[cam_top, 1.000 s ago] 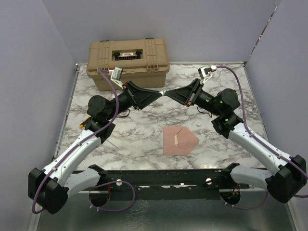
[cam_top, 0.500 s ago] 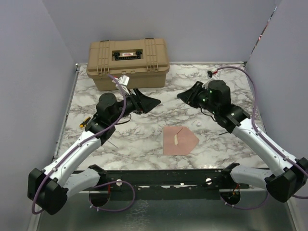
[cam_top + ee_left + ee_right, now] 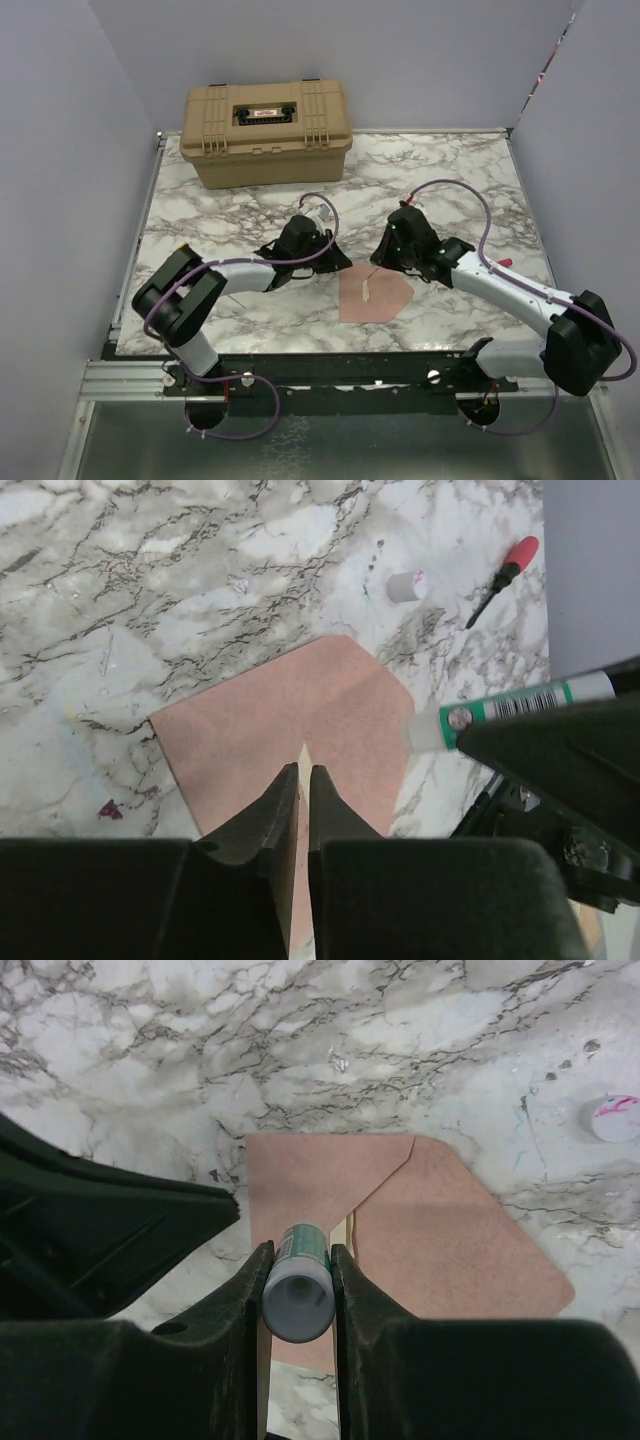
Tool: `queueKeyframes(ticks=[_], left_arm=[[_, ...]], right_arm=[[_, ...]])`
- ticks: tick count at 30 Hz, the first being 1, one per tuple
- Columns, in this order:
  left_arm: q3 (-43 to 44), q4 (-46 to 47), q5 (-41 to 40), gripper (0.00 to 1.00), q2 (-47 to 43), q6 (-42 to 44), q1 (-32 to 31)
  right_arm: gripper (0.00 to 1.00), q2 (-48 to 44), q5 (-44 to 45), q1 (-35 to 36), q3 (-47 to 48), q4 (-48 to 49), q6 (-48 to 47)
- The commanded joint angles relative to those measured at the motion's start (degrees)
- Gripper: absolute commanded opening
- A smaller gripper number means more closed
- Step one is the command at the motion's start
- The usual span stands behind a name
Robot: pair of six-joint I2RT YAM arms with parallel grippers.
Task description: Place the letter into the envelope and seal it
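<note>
The pinkish-brown envelope [image 3: 388, 298] lies flat near the table's front edge, its pointed flap folded over to the right. It also fills the middle of both wrist views [image 3: 290, 710] [image 3: 450, 1230]. A pale sliver of the letter [image 3: 367, 290] [image 3: 346, 1232] shows along the flap's edge; the rest of it is hidden inside. My left gripper [image 3: 345, 268] [image 3: 303, 770] is low over the envelope's left part with its jaws shut and nothing visibly held. My right gripper [image 3: 378, 262] [image 3: 301, 1248] is shut on a green-and-white glue stick [image 3: 300, 1290] [image 3: 510, 708] pointing down at the envelope.
A tan toolbox [image 3: 266, 130] stands at the back of the marble table [image 3: 250, 210]. A small white cap [image 3: 405, 585] [image 3: 613, 1117] and a red-handled screwdriver [image 3: 505, 572] lie right of the envelope. Both grippers nearly meet over it.
Both arms have come down from in front of the toolbox to the envelope. The left gripper's jaws have closed. The right gripper kept its hold on the glue stick.
</note>
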Motion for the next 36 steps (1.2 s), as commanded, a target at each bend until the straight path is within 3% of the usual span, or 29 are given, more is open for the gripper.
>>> queueKeyframes(ticks=[1, 5, 10, 20, 36], left_arm=[[0.99, 8.49, -1.48, 0.07, 6.31, -0.89, -1.17], [0.55, 12.17, -1.79, 0.03, 10.75, -2.25, -1.55], [-0.86, 17.24, -4.21, 0.0, 15.46, -1.57, -2.32], [-5.52, 13.28, -10.78, 0.0, 15.85, -4.84, -2.91], [-7.92, 13.54, -8.09, 0.0, 17.08, -8.02, -0.98]], right_arm=[[0.0, 3.38, 7.71, 5.1, -0.09, 1.46, 1.52], [0.0, 5.51, 15.48, 10.35, 1.04, -1.2, 3.85], [0.0, 8.36, 18.38, 14.0, 1.21, -0.04, 3.05], [0.0, 14.23, 25.27, 18.58, 4.31, -4.48, 10.1], [0.0, 19.8, 23.53, 20.22, 5.56, -2.93, 11.68]])
